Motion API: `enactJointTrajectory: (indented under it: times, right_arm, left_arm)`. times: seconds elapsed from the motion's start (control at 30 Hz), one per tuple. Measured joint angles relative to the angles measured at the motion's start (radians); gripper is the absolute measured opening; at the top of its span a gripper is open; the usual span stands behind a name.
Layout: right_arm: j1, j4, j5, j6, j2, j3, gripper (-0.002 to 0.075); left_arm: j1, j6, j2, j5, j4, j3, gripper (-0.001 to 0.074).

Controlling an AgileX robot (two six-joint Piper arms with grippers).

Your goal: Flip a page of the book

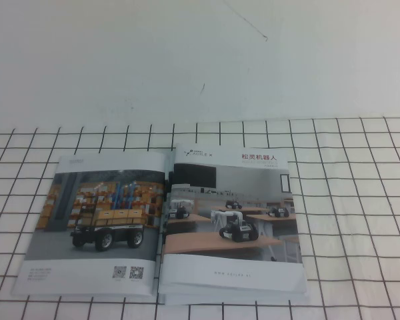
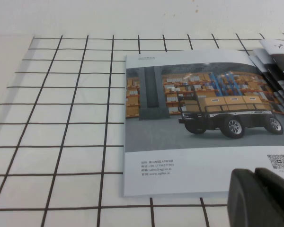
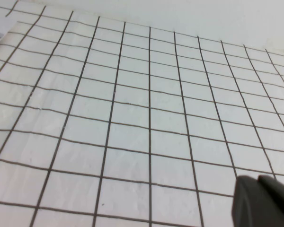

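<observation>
The book lies open and flat on the checked cloth. Its right side is the page with small robots on wooden desks and a Chinese title at the top. Its left side is the warehouse-cart sheet with QR codes, which fills the left wrist view. Neither gripper shows in the high view. My left gripper is shut and empty, just off the near edge of the warehouse sheet, close to the QR code. My right gripper is shut and empty, over bare cloth to the right of the book.
A white cloth with a black grid covers the table around the book. A plain white surface lies beyond the cloth's far edge. The fanned edges of the right-hand pages show in the left wrist view.
</observation>
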Motion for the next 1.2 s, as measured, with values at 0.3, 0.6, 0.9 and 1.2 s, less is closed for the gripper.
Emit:
enactJointTrajectory:
  times: [0.3,0.6,0.9,1.2]
  right_arm:
    - [0.0,0.0,0.0,0.0,0.0,0.0,-0.0002]
    - [0.0,0.0,0.0,0.0,0.0,0.0,-0.0002]
    - [0.0,-0.019,0.0,-0.011,0.0,0.0,-0.0002]
    - [0.0,-0.115,0.008,-0.047,0.0,0.0,-0.0002]
  left_arm:
    - [0.0,0.0,0.0,0.0,0.0,0.0,-0.0002]
    - [0.0,0.0,0.0,0.0,0.0,0.0,-0.0002]
    - [0.0,0.0,0.0,0.0,0.0,0.0,-0.0002]
    - [0.0,0.0,0.0,-0.007,0.0,0.0,-0.0002]
